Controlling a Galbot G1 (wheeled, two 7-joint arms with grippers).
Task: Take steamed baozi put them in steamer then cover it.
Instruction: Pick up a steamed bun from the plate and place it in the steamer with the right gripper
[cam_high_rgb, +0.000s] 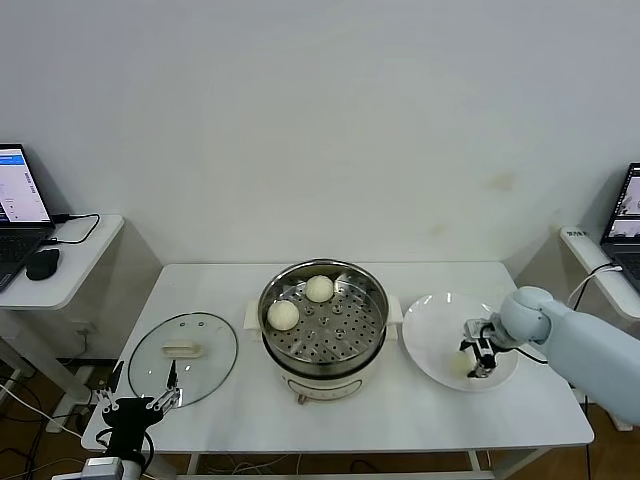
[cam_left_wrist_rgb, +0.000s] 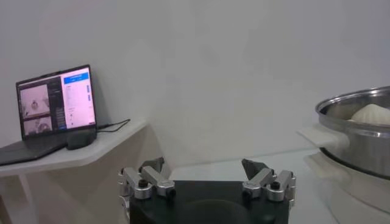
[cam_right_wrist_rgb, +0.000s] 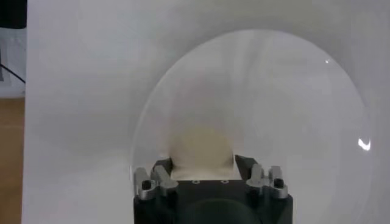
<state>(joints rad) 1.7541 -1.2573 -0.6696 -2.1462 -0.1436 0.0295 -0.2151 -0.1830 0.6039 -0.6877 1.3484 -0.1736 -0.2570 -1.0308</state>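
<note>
A lab-like test room: bare white wall (cam_high_rgb: 320, 120), white table (cam_high_rgb: 380, 420), laptops (cam_high_rgb: 20, 205) on side desks (cam_high_rgb: 85, 262).

Small cream-white round baozi (cam_right_wrist_rgb: 203, 146) on the flat white round plate (cam_right_wrist_rgb: 292, 91): its near side is hidden behind the right gripper (cam_right_wrist_rgb: 204, 167) body in the right wrist view; in head view only partly covered by that gripper. Plate rim is cut off at the wrist picture's edge. Shiny stainless-steel steamer pot (cam_left_wrist_rgb: 359, 131) is cut off in the left wrist view. Black open laptop (cam_high_rgb: 18, 215) is cropped in head view.
</note>
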